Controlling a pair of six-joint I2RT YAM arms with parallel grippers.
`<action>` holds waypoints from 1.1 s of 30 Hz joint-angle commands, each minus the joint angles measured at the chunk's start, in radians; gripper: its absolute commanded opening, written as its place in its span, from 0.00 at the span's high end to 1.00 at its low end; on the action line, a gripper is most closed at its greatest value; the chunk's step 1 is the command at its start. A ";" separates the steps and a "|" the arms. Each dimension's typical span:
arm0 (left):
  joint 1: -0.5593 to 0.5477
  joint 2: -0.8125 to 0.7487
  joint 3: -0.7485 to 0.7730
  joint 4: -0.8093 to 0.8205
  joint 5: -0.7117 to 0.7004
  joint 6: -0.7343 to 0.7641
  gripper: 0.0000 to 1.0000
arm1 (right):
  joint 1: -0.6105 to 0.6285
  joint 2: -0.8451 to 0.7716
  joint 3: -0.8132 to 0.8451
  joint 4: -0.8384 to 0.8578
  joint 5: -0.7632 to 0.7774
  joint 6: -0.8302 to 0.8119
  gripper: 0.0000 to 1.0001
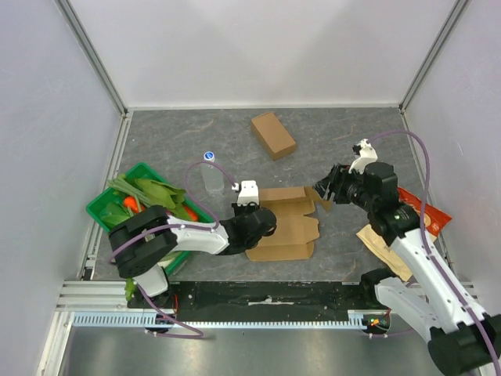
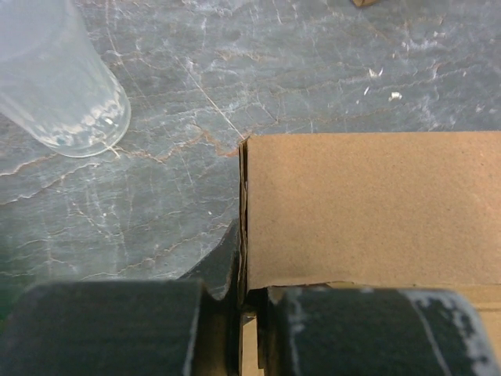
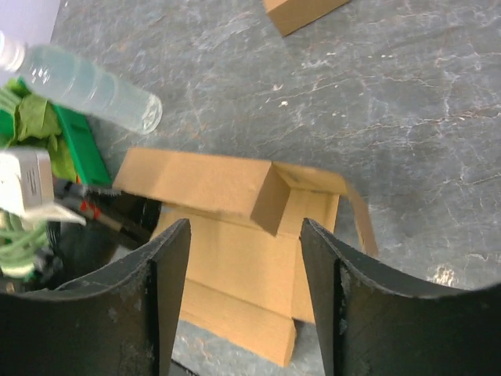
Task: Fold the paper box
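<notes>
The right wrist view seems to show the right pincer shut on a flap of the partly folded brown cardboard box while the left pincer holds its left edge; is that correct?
Not quite: the right pincer is open, its fingers spread wide and gripping nothing, as the right wrist view shows. The left pincer does hold the partly folded brown cardboard box by its left edge.
</notes>
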 commanded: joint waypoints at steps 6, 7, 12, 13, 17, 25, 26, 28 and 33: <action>0.012 -0.211 0.083 -0.146 -0.046 -0.061 0.98 | 0.147 -0.027 0.007 -0.149 0.163 -0.078 0.44; 0.012 -0.221 0.083 -0.147 -0.046 -0.056 0.98 | 0.147 -0.025 0.010 -0.145 0.189 -0.070 0.48; 0.012 -0.273 0.081 -0.152 -0.044 -0.046 0.98 | 0.148 0.000 0.045 -0.132 0.255 -0.060 0.72; 0.012 -0.286 0.081 -0.152 -0.046 -0.042 0.98 | 0.147 -0.002 0.053 -0.132 0.286 -0.072 0.75; 0.012 -0.317 0.081 -0.150 -0.037 -0.041 0.98 | 0.148 0.033 0.082 -0.135 0.323 -0.113 0.77; 0.014 -0.357 0.094 -0.135 -0.018 -0.030 0.98 | 0.150 0.038 0.064 0.078 0.159 0.032 0.74; 0.014 -0.357 0.095 -0.127 -0.020 -0.024 0.98 | 0.150 0.029 0.062 0.095 0.154 0.055 0.73; 0.014 -0.359 0.094 -0.123 -0.020 -0.016 0.98 | 0.150 0.010 0.036 0.147 0.146 0.121 0.70; 0.014 -0.376 0.085 -0.123 -0.015 -0.026 0.98 | 0.150 0.022 -0.022 0.208 0.120 0.195 0.67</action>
